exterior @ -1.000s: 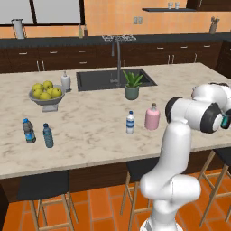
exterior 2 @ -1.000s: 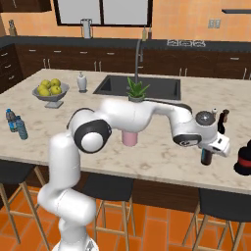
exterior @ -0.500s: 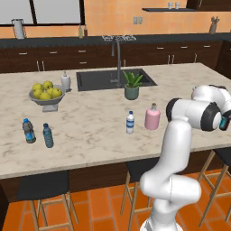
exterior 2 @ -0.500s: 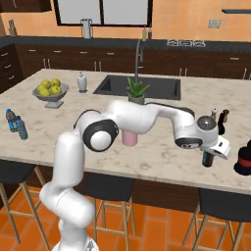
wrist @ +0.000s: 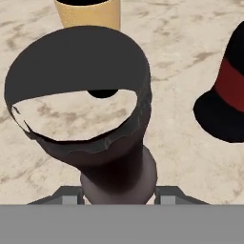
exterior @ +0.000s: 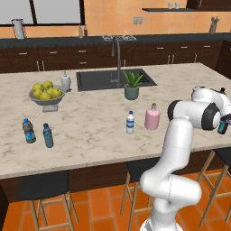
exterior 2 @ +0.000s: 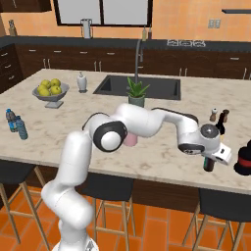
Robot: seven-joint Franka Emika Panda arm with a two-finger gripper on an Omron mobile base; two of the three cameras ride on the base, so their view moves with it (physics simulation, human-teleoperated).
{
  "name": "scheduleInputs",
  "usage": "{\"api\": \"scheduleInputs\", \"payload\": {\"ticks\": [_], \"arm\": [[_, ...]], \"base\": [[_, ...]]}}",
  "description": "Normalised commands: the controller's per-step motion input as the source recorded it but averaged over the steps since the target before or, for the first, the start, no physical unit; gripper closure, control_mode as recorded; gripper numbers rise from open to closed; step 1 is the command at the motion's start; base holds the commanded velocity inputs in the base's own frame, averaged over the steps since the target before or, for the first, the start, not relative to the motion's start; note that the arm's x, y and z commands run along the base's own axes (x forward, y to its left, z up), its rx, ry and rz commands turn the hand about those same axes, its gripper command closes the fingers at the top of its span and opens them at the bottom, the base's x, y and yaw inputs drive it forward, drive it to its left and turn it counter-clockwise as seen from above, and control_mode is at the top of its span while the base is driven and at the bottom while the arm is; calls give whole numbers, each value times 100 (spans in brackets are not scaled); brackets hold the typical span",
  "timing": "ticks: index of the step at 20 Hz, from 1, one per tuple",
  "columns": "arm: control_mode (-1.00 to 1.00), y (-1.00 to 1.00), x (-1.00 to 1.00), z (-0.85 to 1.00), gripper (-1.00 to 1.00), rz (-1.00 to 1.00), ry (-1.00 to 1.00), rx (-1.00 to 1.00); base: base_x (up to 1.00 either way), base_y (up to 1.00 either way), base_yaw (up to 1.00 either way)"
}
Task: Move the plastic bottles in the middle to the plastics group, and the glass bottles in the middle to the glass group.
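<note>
My gripper (exterior 2: pixel 212 158) is shut on the slim dark bottle (exterior 2: pixel 208 164) and holds it over the counter's near right corner. In the hand view that bottle (wrist: pixel 95 109) looms large between the jaws. In the left base view its teal label (exterior: pixel 222 128) peeks out beside the gripper (exterior: pixel 221 124). Just right of it stands the black top hat with a red band (exterior 2: pixel 243 159) (wrist: pixel 224 95). The squat pink bottle (exterior: pixel 152 117) and the blue-capped water bottle (exterior: pixel 130 122) stand mid-counter. Two blue-capped bottles (exterior: pixel 28 131) (exterior: pixel 47 135) are at the far left.
Salt and pepper shakers (exterior 2: pixel 218 116) stand behind the held bottle, and a yellowish cylinder (wrist: pixel 88 14) lies ahead of it in the hand view. A potted plant (exterior: pixel 132 85), the sink (exterior: pixel 113 79), a fruit bowl (exterior: pixel 45 94) and a soap dispenser (exterior: pixel 66 82) fill the back.
The hand with the slim dark bottle has sunk slightly and edged toward the top hat. Nothing else on the counter has moved.
</note>
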Motion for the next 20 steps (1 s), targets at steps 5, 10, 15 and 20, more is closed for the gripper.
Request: {"api": "scheduleInputs", "payload": {"ticks": [5,10,15,20], "arm": [[-100,-1,4,-18,100,0,0,0],[-100,-12,21,17,100,0,0,0],[-100,-1,20,-3,100,0,0,0],[-100,-11,3,0,100,0,-4,0]], "base": [[0,0,0],[0,0,0],[0,0,0],[0,0,0]]}}
